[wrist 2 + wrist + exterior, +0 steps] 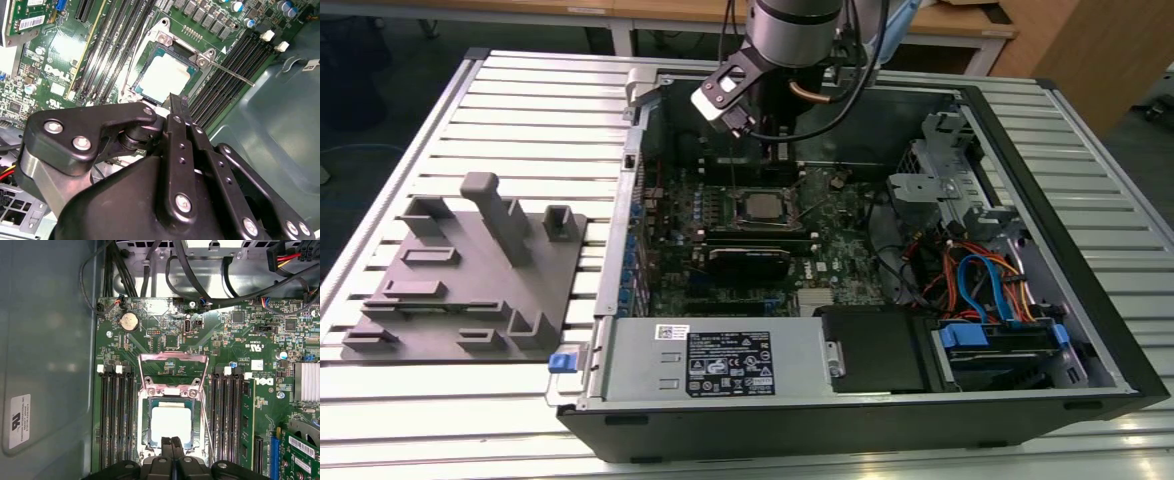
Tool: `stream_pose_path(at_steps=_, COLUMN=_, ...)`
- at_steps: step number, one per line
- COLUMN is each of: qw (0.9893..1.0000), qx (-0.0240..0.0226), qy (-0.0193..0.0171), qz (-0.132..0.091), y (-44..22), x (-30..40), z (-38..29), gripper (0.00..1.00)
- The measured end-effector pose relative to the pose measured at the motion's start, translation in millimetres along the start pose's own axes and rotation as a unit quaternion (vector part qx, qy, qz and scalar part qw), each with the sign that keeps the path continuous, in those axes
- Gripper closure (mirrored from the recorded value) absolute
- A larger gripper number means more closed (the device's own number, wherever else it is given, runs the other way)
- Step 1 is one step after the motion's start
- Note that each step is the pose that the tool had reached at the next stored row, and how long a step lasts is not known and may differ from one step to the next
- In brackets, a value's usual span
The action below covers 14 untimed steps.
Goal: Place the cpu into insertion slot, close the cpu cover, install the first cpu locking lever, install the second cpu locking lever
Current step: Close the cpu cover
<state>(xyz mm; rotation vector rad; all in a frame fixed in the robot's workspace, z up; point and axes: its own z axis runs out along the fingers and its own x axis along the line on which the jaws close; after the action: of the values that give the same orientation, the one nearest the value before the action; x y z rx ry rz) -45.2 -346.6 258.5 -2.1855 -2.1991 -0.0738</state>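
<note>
Gripper (172, 444): pinched closed, empty, at 12 o'clock of cpu (171, 422) in exterior view. Cpu: seated in slot (145, 416). Cover (173, 357): apparently standing open. Closing it: press frame only, never cpu top.

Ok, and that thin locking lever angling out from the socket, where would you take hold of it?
Probably at its free outer end: the locking lever is a thin bare rod reaching out over the memory slots there, while its inner end sits at the corner of the socket frame. Come from above, jaws straddling the rod crosswise.
</note>
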Motion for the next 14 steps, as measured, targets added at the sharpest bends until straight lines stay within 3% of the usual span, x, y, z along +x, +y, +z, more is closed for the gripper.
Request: stream_pose_path(at_steps=14, qw=1.0, qx=0.0, qy=0.0, qz=0.0, y=3.7, x=0.0, z=0.0, gripper=0.89)
